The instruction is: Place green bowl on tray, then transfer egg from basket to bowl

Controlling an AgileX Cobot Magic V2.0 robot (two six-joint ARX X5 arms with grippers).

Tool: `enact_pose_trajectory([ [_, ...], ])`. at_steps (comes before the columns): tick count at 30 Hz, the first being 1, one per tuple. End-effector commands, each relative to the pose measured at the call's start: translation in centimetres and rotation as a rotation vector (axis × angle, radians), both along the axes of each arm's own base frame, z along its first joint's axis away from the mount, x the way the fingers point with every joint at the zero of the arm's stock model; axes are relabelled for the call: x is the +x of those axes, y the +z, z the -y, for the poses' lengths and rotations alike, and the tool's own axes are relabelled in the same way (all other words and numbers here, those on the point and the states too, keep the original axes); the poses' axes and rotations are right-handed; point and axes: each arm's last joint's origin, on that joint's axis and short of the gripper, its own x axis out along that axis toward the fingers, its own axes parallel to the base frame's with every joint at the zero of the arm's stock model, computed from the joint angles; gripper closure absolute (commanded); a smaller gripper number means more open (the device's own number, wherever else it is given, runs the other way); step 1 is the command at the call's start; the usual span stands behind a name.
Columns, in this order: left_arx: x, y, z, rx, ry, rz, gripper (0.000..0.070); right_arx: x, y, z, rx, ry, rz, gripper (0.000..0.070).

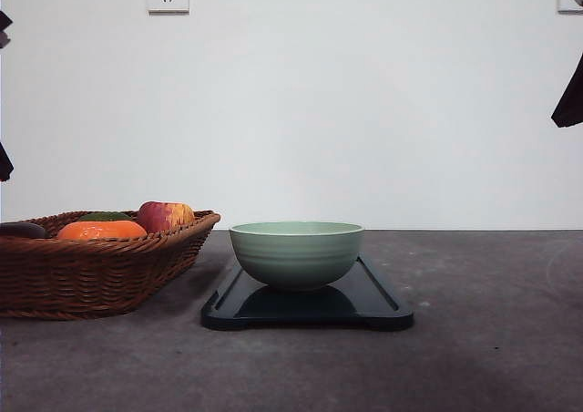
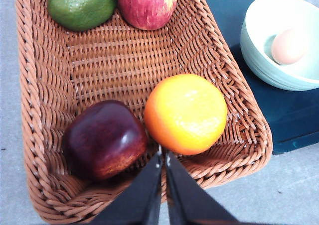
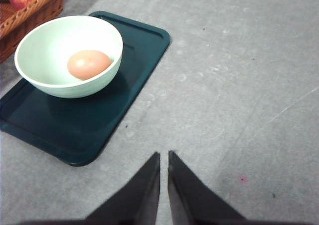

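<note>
Sitting on the tray point(image 1: 378, 304), the bowl point(image 1: 296, 253) holds the egg point(image 3: 88, 63), and the basket point(image 1: 86, 275) stands just beside the tray on the surface point(image 1: 492, 357). The left hand point(image 2: 163, 158) hangs over the basket with fingers together, holding nothing. The right hand point(image 3: 164, 158) is also closed and empty, above bare surface near the tray.

Soft, even indoor light fills all three views. In the front view the wall point(image 1: 364, 111) is bright and nearly blown out, while the table point(image 1: 492, 339) lies dim and a little grainy. The tray point(image 1: 373, 298) mirrors the bowl point(image 1: 296, 252) in its gloss. In the left wrist view the orange point(image 2: 185, 113) shows a pale glare patch, and the bowl there is washed out.
</note>
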Motion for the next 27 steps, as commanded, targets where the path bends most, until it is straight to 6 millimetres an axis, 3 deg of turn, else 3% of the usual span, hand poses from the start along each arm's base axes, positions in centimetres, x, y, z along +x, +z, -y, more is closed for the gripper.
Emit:
enact_pose_trajectory([
  [1,0.2,0.3,0.1,-0.005,-0.004,0.011,0.07,0.0,0.1,-0.1,-0.001,0.007,0.006,0.0683],
  [11,0.1,0.4,0.0,0.014,-0.013,0.033,0.07,0.0,0.1,-0.1,-0.001,0.007,0.006,0.0683],
  [17,-1.5,0.5,-2.0,0.051,0.049,0.102,0.07,0.0,0.1,-0.1,-0.001,0.007,0.007,0.0683],
  [22,-3.8,-0.9,-3.2,0.024,0.134,0.252,0.07,0.0,0.1,-0.1,-0.001,0.007,0.006,0.0683],
  [27,-5.8,-3.5,-3.8,0.011,0.178,0.389,0.07,0.0,0.1,-0.1,-0.001,0.007,0.006,0.0683],
])
